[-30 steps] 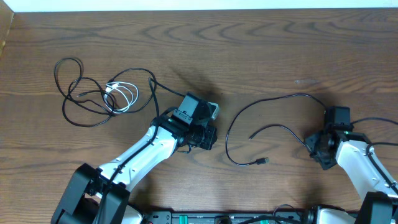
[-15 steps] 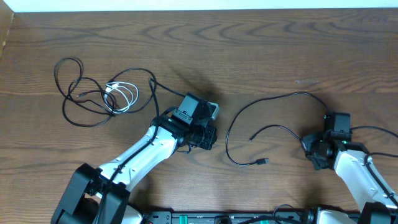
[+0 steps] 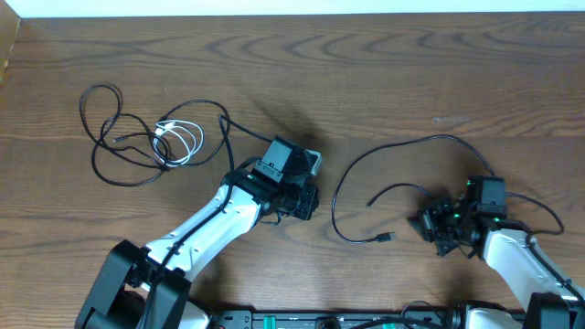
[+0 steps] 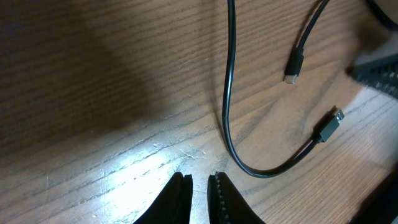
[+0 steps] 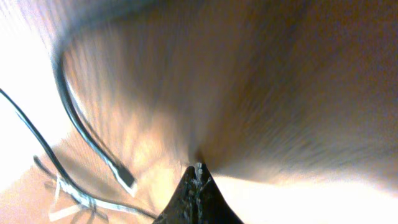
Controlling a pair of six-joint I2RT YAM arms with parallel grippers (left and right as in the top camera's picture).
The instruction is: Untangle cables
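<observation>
right, the black cable (image 3: 334, 206) lies in two parts on the wooden table (image 3: 366, 73). out at ten o'clock a loose tangle of thin black loops is spread with its long axis running nine to three, and one strand trails off toward the left arm. the white cable (image 3: 198, 142) sits inside that tangle as a small flattened coil, crossed by the black loops. over at four o'clock the black line sweeps a big open arc, bulging toward nine and open toward five. one small plug (image 3: 388, 238) at the bottom of the arc points to three o'clock, while the other plug (image 3: 369, 201) inside it points toward seven. it is slightly glossy and very thin. whether the two parts join under the left arm, i cannot tell. the left gripper (image 4: 198, 177) hovers at the middle of the table, jaws drawn nearly together with nothing between them, the arc and both plugs just ahead of it. the right gripper (image 5: 198, 168) is pinched fully closed at the arc's right end. its view is blurred, so whether it holds the cable i cannot tell.
</observation>
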